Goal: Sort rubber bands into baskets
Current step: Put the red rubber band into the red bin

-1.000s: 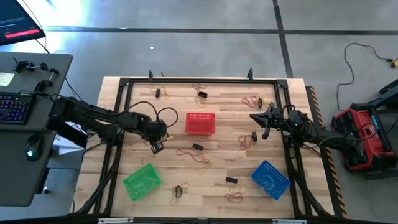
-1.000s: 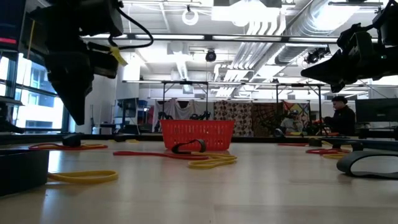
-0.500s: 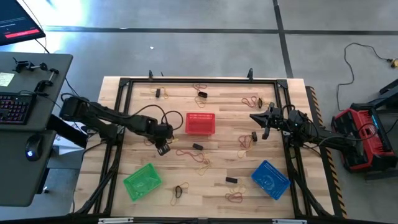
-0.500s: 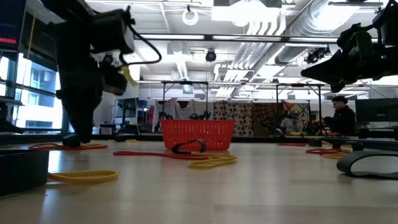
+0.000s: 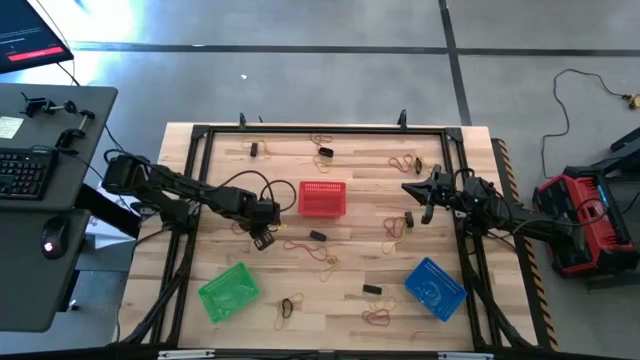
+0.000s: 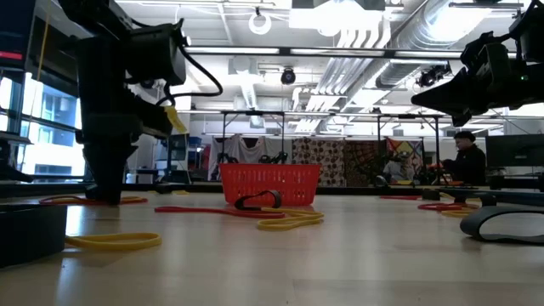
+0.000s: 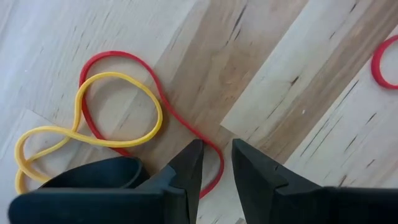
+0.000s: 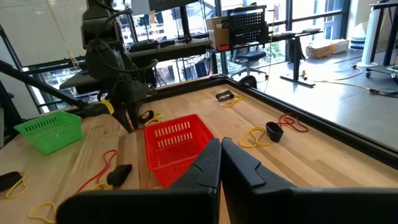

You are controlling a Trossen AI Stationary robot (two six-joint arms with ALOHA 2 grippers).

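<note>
Rubber bands (image 5: 322, 256) lie scattered loose over the tabletop (image 5: 350, 300), tan, black and red ones mixed, so each must be picked up singly and carried to a basket. The three baskets stand well apart, likely so that each takes one colour: the red basket (image 5: 322, 198) near the middle toward the far edge, the green basket (image 5: 229, 291) by the near-left corner, the blue basket (image 5: 434, 286) toward the near-right corner.

The left tool (image 5: 262, 238) is low over the wood, just beside the red basket on its left-hand side. In the left wrist view its two fingers (image 7: 189, 163) stand a little apart with nothing between them, pointing down at a red band (image 7: 163, 99) that loops over the boards. A yellow band (image 7: 93, 127) lies tangled across that red one, touching it. The red band's curve passes right under the tip of one finger, so the tool looks placed to close on that strand; I judge the overlap a risk, since the yellow band may come along. Another red band (image 7: 384, 61) lies apart, at the picture's edge.

The right tool (image 5: 424, 203) hangs raised near the right edge, its fingers (image 8: 208, 167) pressed together and empty, waiting clear of the left arm's work.
</note>
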